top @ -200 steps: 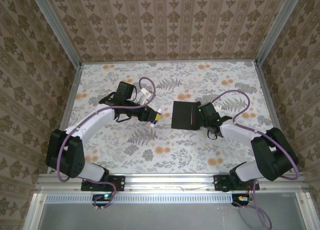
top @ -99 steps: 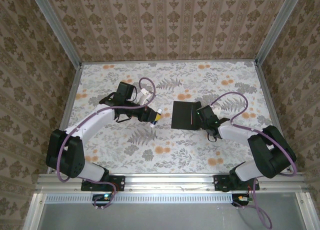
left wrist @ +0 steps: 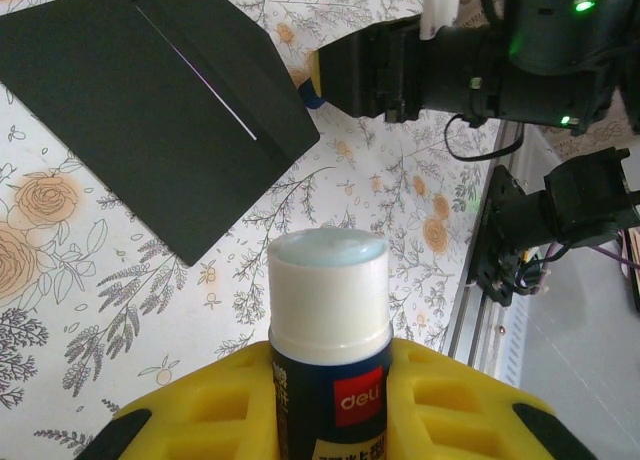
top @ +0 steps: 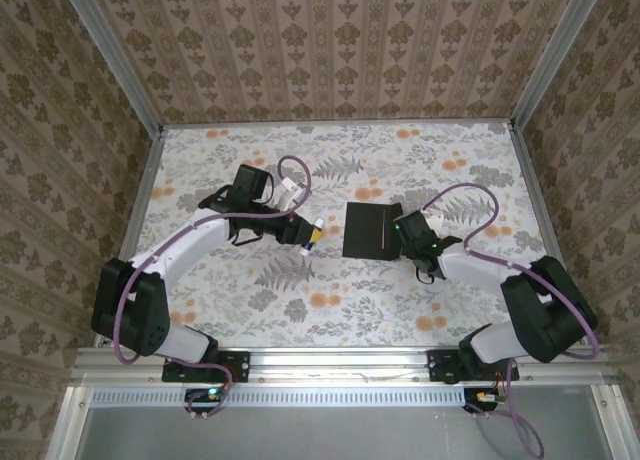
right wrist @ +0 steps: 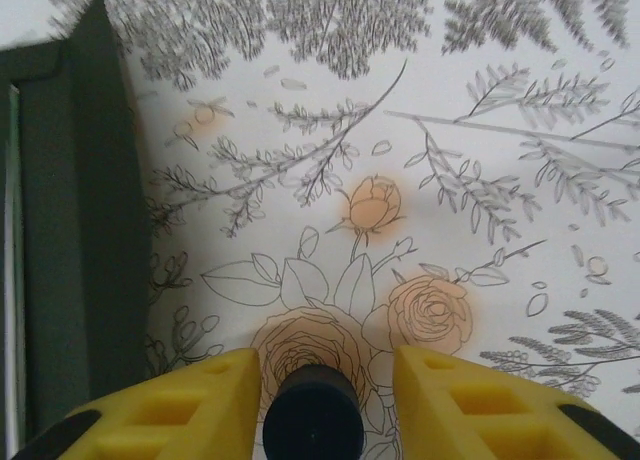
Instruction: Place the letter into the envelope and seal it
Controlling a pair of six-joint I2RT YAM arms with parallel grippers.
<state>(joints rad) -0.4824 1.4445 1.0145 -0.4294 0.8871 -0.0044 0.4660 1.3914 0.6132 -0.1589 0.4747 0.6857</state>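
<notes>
Envelope (top: 370,230) flat between the grippers. Right gripper (top: 404,226) just beside its right edge, fingers parted about a dark round piece (right wrist: 312,420), grip unclear. Left gripper (top: 304,235) nearby on its left, clamped on glue stick (left wrist: 328,310).

The worktop (top: 215,315) has a white floral cover, grey ferns and leaves with little orange roses scattered around. Walls (top: 340,40) on the far, left and right sides are all tan-brown damask wallpaper in vertical stripes. Bare aluminium posts (top: 110,55) rise from both far corners, and an aluminium rail (top: 340,360) runs along the near edge. Below that there's a plain grey panel (top: 340,430). Lighting's soft and even, with barely any shadows.
</notes>
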